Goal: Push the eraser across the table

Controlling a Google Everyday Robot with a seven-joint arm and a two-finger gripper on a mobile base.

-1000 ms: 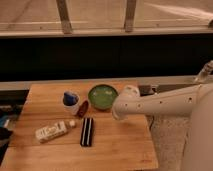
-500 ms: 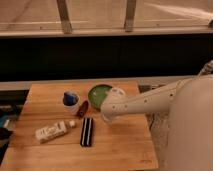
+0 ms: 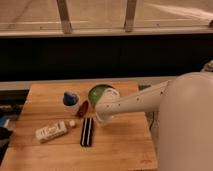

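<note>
- The white robot arm (image 3: 137,102) reaches in from 3 o'clock. Its end, carrying the gripper (image 3: 99,118), now sits further toward 9 o'clock and nearer the front edge than a second ago, when it was over by the green round bowl (image 3: 99,92).
- That sweep brings the gripper low over the light brown wooden plank table (image 3: 125,146), just beside the far end of the flat black oblong eraser with two pale stripes, at about 2 o'clock from the eraser's middle.
- The arm's rounded end hides the gripper, which is just beside the eraser: I cannot tell how far open it is. Nothing appears to be held.
- The eraser has not shifted over the last second. It lies near the table's centre, a little toward 6 o'clock, with its long axis running 12 to 6.
- Around it: a white labelled bottle (image 3: 51,131) lies at 9 o'clock, a small dark red object (image 3: 83,108) near 12, and a white cup with a blue thing in it at 11.
- Judgement: the approach is nearly finished and the push has not begun. From this side, a shove would send the eraser toward 9 o'clock, where the bottle lies in the path.
</note>
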